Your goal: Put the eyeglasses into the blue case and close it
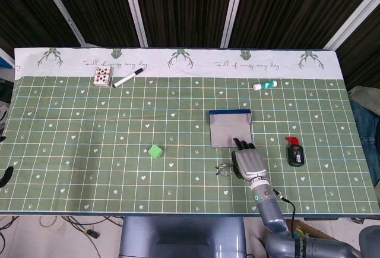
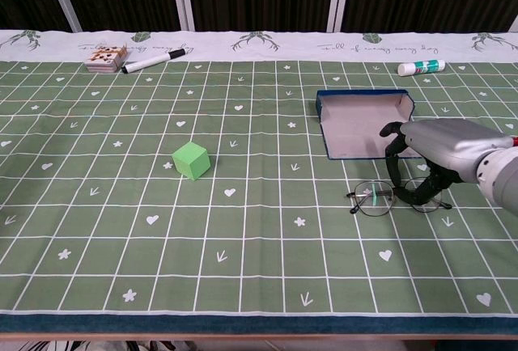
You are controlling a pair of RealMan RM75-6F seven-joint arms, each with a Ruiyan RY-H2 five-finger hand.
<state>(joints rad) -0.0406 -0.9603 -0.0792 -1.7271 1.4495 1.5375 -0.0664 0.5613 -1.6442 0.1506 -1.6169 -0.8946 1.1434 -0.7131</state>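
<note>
- We see the thin wire-framed eyeglasses point(image 2: 394, 198) lying flat on the green checked table point(image 2: 243, 230), just in front of the open blue case point(image 2: 362, 123) with a pale grey inside.
- Our right hand point(image 2: 433, 157) arches over the right lens, with dark fingers point(image 2: 394, 165) curled down around it; we cannot tell if they already pinch the frame.
- Our left hand is just visible at the left edge of the head view.
- We judge the glasses light, thin and fragile, and the lenses slippery. It is better to take them at the bridge or rim, gently.
</note>
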